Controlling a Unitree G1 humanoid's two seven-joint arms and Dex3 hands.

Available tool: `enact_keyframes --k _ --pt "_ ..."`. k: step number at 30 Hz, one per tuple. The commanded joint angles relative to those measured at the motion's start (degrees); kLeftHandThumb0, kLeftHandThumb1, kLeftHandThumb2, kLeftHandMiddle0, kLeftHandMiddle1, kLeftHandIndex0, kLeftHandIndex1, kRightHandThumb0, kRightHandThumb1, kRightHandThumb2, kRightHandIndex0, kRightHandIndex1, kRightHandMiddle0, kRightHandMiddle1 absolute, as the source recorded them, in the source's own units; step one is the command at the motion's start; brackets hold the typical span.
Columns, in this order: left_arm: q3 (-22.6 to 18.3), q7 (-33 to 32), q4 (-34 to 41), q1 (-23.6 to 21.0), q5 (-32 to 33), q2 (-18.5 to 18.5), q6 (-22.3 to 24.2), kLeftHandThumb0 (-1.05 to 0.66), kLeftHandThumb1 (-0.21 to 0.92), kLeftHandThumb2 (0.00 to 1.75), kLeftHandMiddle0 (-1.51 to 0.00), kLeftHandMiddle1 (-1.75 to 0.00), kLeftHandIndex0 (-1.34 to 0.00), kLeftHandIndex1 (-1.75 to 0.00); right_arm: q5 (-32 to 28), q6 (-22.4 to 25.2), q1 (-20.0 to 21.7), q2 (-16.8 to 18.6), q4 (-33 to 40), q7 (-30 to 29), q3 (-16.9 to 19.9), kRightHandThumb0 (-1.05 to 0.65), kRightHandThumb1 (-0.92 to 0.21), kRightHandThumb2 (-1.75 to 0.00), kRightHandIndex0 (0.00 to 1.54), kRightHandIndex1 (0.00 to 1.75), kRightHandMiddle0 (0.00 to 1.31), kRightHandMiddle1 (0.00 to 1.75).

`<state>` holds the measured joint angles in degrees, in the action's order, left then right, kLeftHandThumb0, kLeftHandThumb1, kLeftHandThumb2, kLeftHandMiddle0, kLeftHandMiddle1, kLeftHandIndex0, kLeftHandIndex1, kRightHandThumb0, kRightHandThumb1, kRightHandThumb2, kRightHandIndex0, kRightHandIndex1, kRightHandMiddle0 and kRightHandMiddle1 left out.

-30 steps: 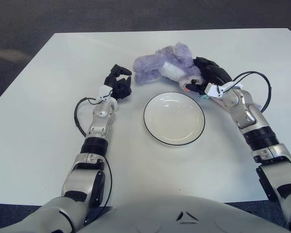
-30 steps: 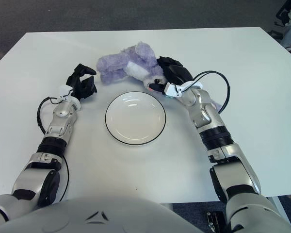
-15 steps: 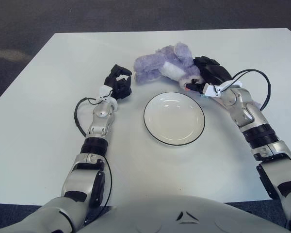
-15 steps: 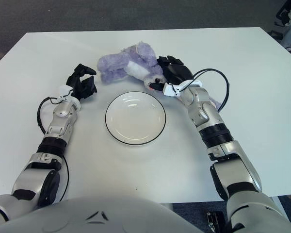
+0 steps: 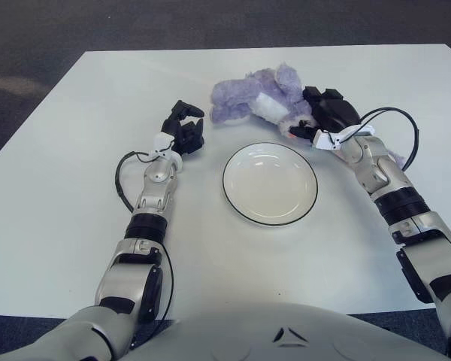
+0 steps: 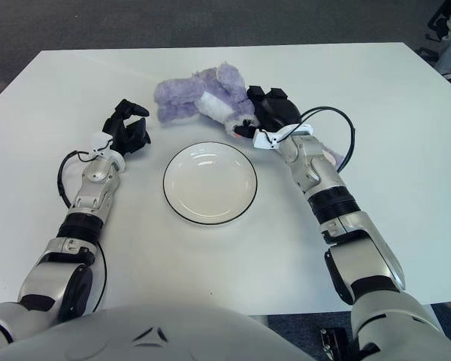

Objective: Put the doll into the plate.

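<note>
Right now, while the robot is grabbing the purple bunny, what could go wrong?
The right hand is closing on only one end of the floppy doll, so the doll might slip free or drag along the table. The trailing body could also bump the plate and push it, or end up draped over the rim. The left hand shows left of the plate, holding nothing.

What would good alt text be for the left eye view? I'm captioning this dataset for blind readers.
The robot's right hand is closing on a fluffy purple plush doll lying on the white table just beyond an empty round white plate with a dark rim. Its left hand shows to the plate's left, fingers curled, holding nothing.
</note>
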<state>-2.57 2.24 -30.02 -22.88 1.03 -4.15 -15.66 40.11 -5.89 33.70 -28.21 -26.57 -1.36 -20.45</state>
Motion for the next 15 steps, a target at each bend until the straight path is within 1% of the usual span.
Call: enact_keyframes --k 1,2,4,5,8,11,15 --pt "0.61 0.21 -1.72 3.81 -0.26 1.1 1.22 -0.38 0.69 0.83 -0.92 -1.75 -0.33 -1.75 1.44 0.74 -0.87 -0.15 -6.58 -0.2 -1.38 -0.51 -0.68 -0.83 0.19 1.72 0.29 1.74" --pt "0.6 0.2 -1.72 3.81 -0.25 1.1 1.24 -0.38 0.69 0.83 -0.92 -1.75 -0.33 -1.75 1.33 0.69 -0.68 -0.04 -7.41 -0.63 -1.41 -0.27 -0.56 -0.97 0.33 1.67 0.36 1.74" --pt "0.57 0.23 -1.83 3.77 -0.18 1.1 1.21 -0.38 0.69 0.83 -0.92 -1.75 -0.33 -1.75 1.32 1.04 -0.41 0.19 -8.19 -1.37 -1.47 -0.14 -0.48 -1.07 0.43 1.61 0.41 1.74" --pt "0.54 0.27 -1.9 3.73 -0.13 1.09 1.18 -0.38 0.69 0.83 -0.91 -1.75 -0.33 -1.75 1.37 1.32 -0.31 0.32 -8.43 -1.72 -1.5 -0.09 -0.4 -1.15 0.53 1.55 0.47 1.74" --pt "0.57 0.32 -1.74 3.81 -0.07 1.15 1.16 -0.38 0.69 0.83 -0.91 -1.75 -0.33 -1.75 1.22 1.85 -0.2 0.57 -8.89 -2.53 -1.41 -0.03 -0.27 -1.28 0.67 1.47 0.56 1.75" --pt "0.6 0.42 -1.8 3.81 -0.03 1.11 1.02 -0.38 0.69 0.83 -0.91 -1.75 -0.33 -1.75 0.75 2.22 -0.03 1.02 -9.77 -3.17 -1.24 -0.01 -0.17 -1.38 0.77 1.43 0.61 1.75" --pt "0.67 0.67 -2.0 3.76 -0.01 0.98 0.67 -0.38 0.69 0.83 -0.91 -1.75 -0.33 -1.75 -0.62 1.91 0.64 1.67 -12.41 -3.92 -0.48 0.0 -0.06 -1.5 0.86 1.42 0.66 1.75"
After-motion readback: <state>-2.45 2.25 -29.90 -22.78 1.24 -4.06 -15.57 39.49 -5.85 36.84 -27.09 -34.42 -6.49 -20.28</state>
